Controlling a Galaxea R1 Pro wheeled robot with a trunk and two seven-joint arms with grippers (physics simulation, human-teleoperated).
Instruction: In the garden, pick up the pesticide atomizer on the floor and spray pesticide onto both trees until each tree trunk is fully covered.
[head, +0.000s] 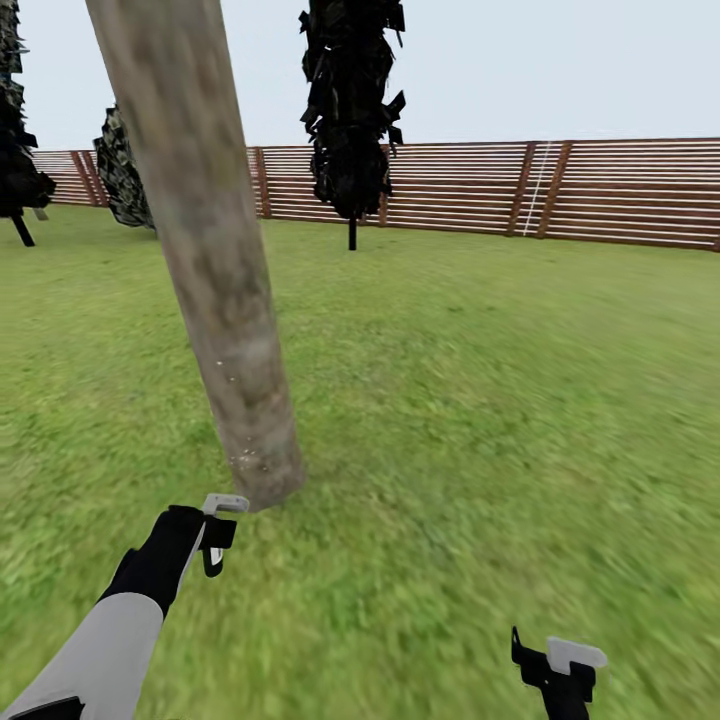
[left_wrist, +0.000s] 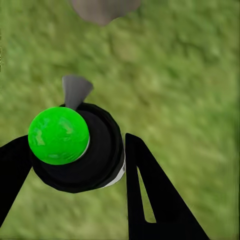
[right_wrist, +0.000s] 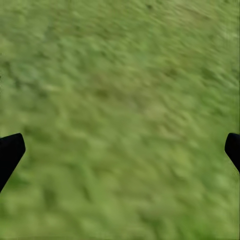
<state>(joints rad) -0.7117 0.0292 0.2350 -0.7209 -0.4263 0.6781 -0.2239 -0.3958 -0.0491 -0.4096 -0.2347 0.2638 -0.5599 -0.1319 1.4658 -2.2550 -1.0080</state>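
So the tree trunk (head: 215, 290) is right in front, leaning from about 11 o'clock at the top down to its flared base just above the left hand (head: 218, 530), which sits around 7 o'clock in the head view. A few tiny whitish specks of pesticide (head: 240, 458) dot the bark low down near the base. The left wrist view shows that hand pinching the pesticide atomizer (left_wrist: 82, 150): a round black body wedged between the two dark fingers (left_wrist: 150, 195), with a bright green ball on top here and a small grey nozzle poking toward the trunk's base (left_wrist: 102, 9). The nozzle and the bark are near each other but apart. The right hand (head: 560, 665) hangs low at about 5 o'clock, over bare lawn (head: 480, 400), and in its own wrist view the fingertips (right_wrist: 10, 150) sit at opposite edges with only grass between them, so it's spread wide and holding nothing. Further back there's a near-black cypress-like tree (head: 350, 110) at 12 o'clock, in front of the brown slatted fence (head: 600, 195) running across the far side of the garden.
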